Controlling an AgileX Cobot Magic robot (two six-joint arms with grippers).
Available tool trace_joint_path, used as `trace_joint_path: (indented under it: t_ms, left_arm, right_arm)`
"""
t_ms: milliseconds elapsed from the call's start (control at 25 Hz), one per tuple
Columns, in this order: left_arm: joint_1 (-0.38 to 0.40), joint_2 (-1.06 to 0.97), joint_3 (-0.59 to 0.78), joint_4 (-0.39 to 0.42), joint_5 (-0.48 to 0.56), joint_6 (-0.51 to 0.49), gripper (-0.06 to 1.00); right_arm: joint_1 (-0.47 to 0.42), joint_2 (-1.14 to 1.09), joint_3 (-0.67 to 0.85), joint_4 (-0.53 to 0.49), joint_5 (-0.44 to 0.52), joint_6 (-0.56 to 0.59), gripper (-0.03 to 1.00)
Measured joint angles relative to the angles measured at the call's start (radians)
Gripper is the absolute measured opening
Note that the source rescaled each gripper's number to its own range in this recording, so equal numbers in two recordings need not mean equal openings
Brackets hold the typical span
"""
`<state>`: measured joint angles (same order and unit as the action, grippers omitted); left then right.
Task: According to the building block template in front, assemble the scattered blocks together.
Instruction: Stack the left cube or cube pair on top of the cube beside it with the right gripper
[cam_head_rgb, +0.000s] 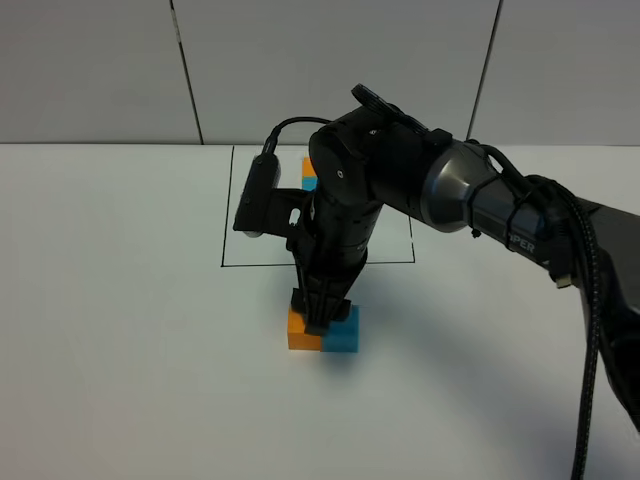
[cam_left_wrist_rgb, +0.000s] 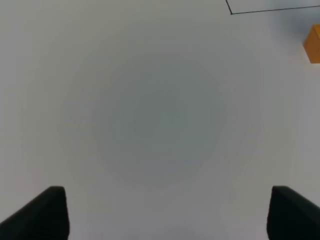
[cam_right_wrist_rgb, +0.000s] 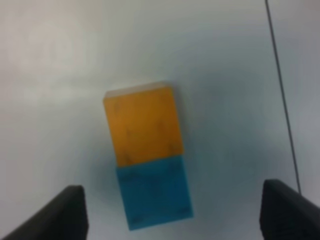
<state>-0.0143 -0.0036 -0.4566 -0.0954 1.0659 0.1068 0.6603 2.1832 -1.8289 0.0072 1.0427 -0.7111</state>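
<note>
A plain white table (cam_head_rgb: 110, 330) fills most of the high view. Across the top of the frame runs a pale grey panelled wall (cam_head_rgb: 90, 70) with dark upright seams. A thin black rectangle (cam_head_rgb: 390, 263) is drawn on the table at centre. The template (cam_head_rgb: 308, 172), an orange and a teal cube joined, sits at the rectangle's far edge, partly hidden behind the right arm (cam_head_rgb: 480, 200), which reaches in from the right edge. Just below the rectangle, at lower centre, the loose orange cube (cam_head_rgb: 298, 332) and teal cube (cam_head_rgb: 347, 332) lie touching side by side, orange on the left. The right gripper (cam_head_rgb: 318, 312) points down over their seam, its fingers (cam_right_wrist_rgb: 65, 212) spread wide and gripping nothing. The left gripper (cam_left_wrist_rgb: 166, 200) is likewise spread open over bare table, with the orange cube just inside its camera's view.
</note>
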Motion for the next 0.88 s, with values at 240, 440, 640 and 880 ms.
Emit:
trace_joint_path:
  t_ms: [240,440,640,880]
  left_arm:
    - [0.000,0.000,0.000,0.000,0.000,0.000,0.80]
    - [0.000,0.000,0.000,0.000,0.000,0.000,0.80]
    - [0.000,0.000,0.000,0.000,0.000,0.000,0.80]
    - [0.000,0.000,0.000,0.000,0.000,0.000,0.80]
  right_arm:
    - [0.008,0.044,0.000,0.018,-0.016,-0.020,0.86]
    - [0.010,0.064,0.000,0.024,-0.030,-0.039,0.86]
    - [0.008,0.095,0.000,0.002,-0.047,-0.041,0.86]
    - [-0.003,0.116,0.000,-0.002,-0.049,-0.041,0.86]
